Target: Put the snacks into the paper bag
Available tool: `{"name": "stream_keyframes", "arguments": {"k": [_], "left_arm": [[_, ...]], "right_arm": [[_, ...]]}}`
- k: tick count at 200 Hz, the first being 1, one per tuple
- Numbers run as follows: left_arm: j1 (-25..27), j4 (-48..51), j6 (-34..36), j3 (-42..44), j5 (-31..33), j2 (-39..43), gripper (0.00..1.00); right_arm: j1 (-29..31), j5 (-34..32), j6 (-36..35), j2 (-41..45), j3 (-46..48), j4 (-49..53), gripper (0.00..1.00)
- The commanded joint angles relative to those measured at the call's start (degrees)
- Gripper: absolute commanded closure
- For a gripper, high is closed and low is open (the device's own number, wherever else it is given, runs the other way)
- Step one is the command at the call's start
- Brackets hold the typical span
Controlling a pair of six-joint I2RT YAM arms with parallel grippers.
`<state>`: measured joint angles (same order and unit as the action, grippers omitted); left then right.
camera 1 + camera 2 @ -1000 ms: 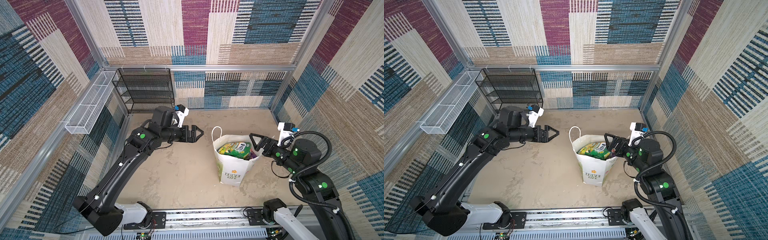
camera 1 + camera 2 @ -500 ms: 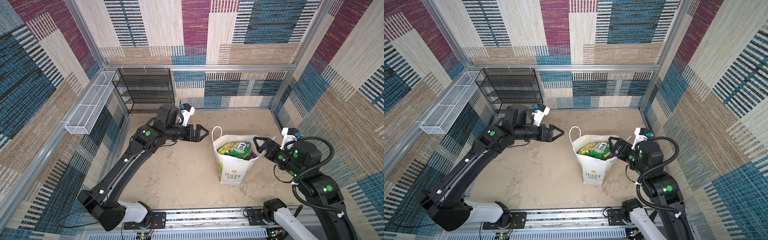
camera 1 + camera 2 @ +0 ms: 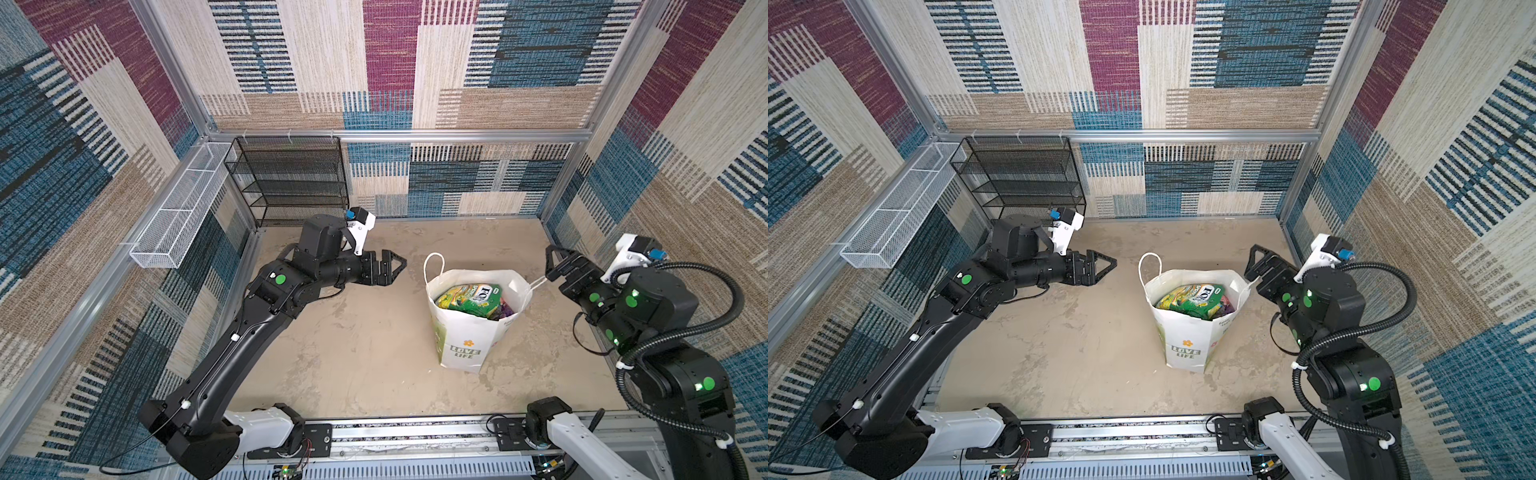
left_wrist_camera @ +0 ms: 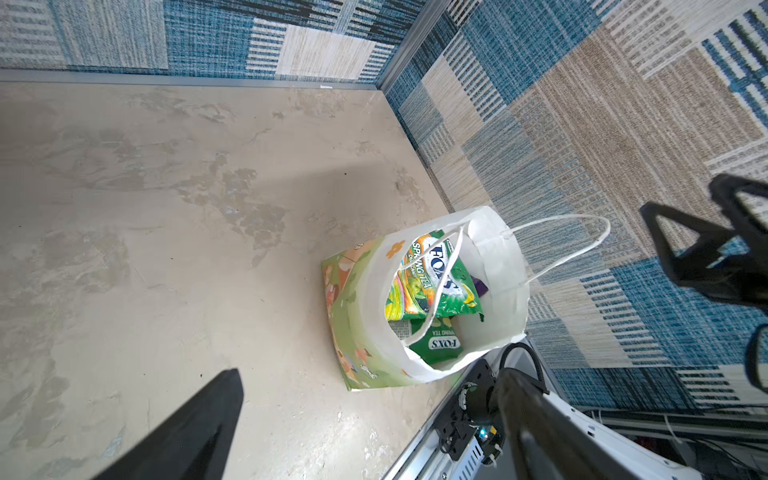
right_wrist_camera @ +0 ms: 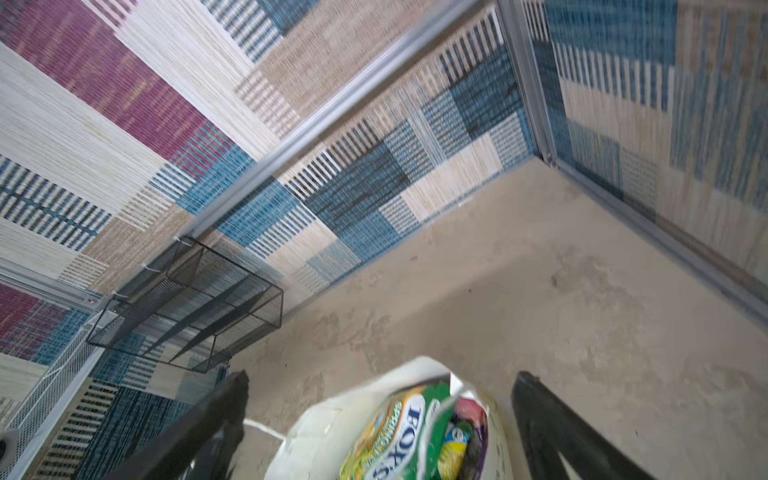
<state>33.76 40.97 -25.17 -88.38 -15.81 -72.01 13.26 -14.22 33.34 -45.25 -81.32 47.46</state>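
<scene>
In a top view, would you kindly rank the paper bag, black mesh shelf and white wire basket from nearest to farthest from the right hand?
1. paper bag, just beside the right hand.
2. black mesh shelf, against the back wall.
3. white wire basket, on the left wall.

Two black arms are dotted with green lights; triangular black fingers, white camera mounts, white bases and a ribbed black hose are seen.

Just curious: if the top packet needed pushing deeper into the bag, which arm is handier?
Probably right: the open right pincer hangs at the bag's rim; the left pincer stands farther off.
</scene>
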Motion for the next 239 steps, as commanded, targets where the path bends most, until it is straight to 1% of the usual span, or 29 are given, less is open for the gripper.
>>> {"name": "stream_keyframes", "arguments": {"k": [1, 13, 28, 39, 47, 66, 86, 107, 120, 130, 146, 155, 168, 180, 190, 209, 217, 229, 239], "left_arm": [[-0.25, -2.56, -0.21, 1.44, 7.63, 1.74, 0.01], [-0.47, -2.66, -0.3, 3.36, 13.04, 3.17, 0.01], [-1.5, -3.04, -0.48, 6.44, 19.81, 4.54, 0.01], [-2.35, -5.19, 0.26, 10.09, 23.73, 5.62, 0.01], [-3.26, -7.1, 0.26, 13.05, 25.69, 6.44, 0.01], [-5.54, -11.54, -0.44, 19.57, 28.77, 7.95, 0.01], [-7.56, -17.1, -3.54, 26.77, 32.06, 9.28, 0.01], [-9.12, -24.58, -5.94, 34.46, 34.69, 10.92, 0.01], [-9.6, -28.93, -5.65, 38.2, 36.6, 11.91, 0.0], [-9.69, -32.11, -4.5, 40.76, 38.96, 12.49, 0.0], [-10.06, -35.31, -3.92, 44.74, 44.41, 12.94, 0.01], [-10.36, -38.05, -2.69, 47.53, 46.75, 13.25, 0.01], [-10.76, -43.15, 0.51, 51.74, 49.69, 13.59, 0.01], [-11.03, -47.31, 3.62, 55.02, 51.5, 13.59, 0.01], [-11.07, -49.62, 6.48, 56.74, 52.52, 13.24, 0.01], [-11.39, -52.82, 11.01, 58.64, 57.21, 10.91, 0.01], [-11.64, -55.69, 12.34, 59.82, 58.98, 9.56, 0.01], [-12.41, -60.12, 14.23, 61.36, 59.98, 7.74, 0.01], [-12.87, -58.52, 14.13, 60.69, 59.52, 7.5, 0.01]], "right_arm": [[-0.03, -8.54, -7.63, -4.52, -0.92, -9.44, 0.0], [0.01, -12.65, -10.58, -7.12, 0.7, -13.72, 0.0], [-0.56, -17.83, -14.86, -9.32, 5.6, -21.55, 0.0], [-2.58, -19.9, -16.57, -10.66, 9.12, -26.49, 0.0], [-5.03, -19.72, -16.51, -11.55, 11.32, -29.31, 0.0], [-13.51, -13.49, -12.98, -14.17, 14.41, -32.34, 0.0], [-21.11, -6.77, -10.99, -14.92, 23.3, -42.47, 0.0], [-28.15, 1.55, -7.91, -16.84, 29.92, -48.49, 0.0], [-31.36, 7.38, -7.11, -18.48, 32.57, -51.69, 0.0], [-31.75, 8.93, -9.43, -19.24, 34.96, -54.61, 0.0], [-31.77, 6.89, -10.53, -19.36, 40.73, -59.71, 0.0], [-31.88, 7.68, -12.23, -19.02, 44.55, -63.95, 0.0], [-31.89, 10.95, -15.46, -18.61, 50.98, -71.87, 0.0], [-31.88, 12.05, -16.37, -18.71, 56.39, -79.53, 0.0], [-31.83, 12.94, -16.85, -19.12, 59.76, -83.63, 0.0], [-31.88, 14.37, -16.74, -20.58, 63.01, -88.33, 0.0], [-31.82, 14.96, -17.11, -21.28, 64.2, -90.52, 0.0], [-31.89, 15.65, -17.72, -22.17, 65.82, -93.29, 0.0], [-31.82, 16.37, -18.15, -22.76, 67.1, -95.2, 0.0]]}}
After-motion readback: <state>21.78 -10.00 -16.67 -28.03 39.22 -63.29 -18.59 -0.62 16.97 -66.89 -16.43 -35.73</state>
